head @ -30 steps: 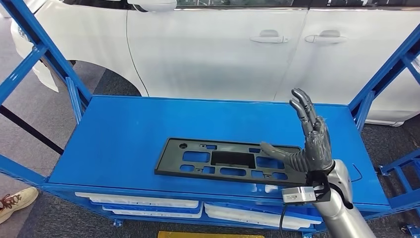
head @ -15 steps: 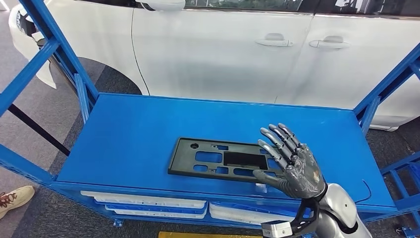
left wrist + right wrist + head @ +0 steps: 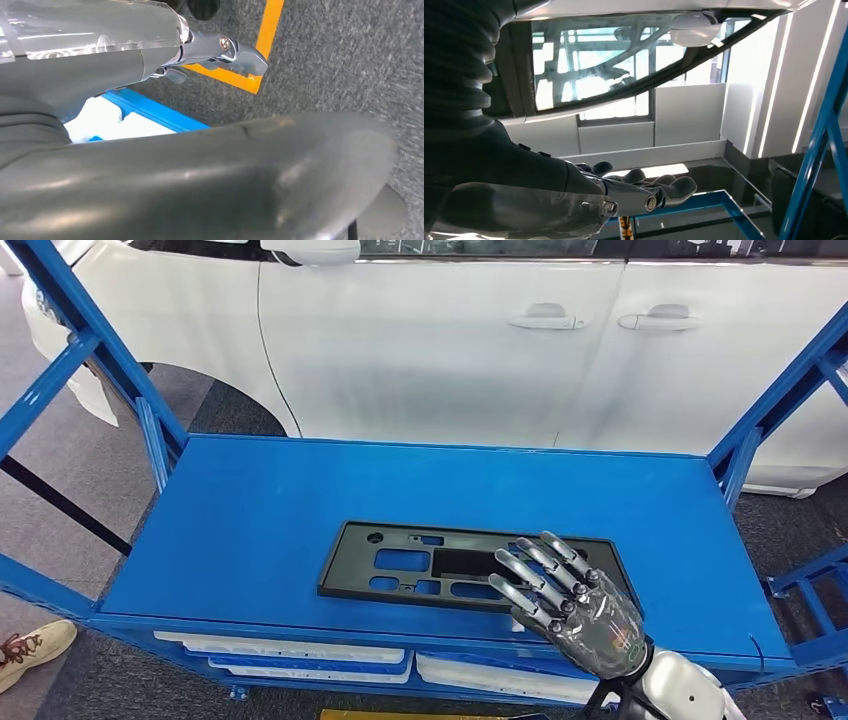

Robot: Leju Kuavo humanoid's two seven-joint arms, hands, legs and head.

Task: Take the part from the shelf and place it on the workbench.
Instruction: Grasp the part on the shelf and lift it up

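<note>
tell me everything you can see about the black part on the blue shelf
The black part is a flat, long rectangular frame, apparently matte plastic, with several rectangular cut-outs, a solid dark panel near its middle and a small round hole near one end. It lies flat on the blue shelf, towards the front edge. The right hand, fingers spread, covers its right end; whether it touches is unclear.

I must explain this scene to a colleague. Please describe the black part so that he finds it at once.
In front of the white car stands a blue shelf. On its top lies the black part, a flat rectangular frame with cut-out windows, partly under the right hand.
</note>
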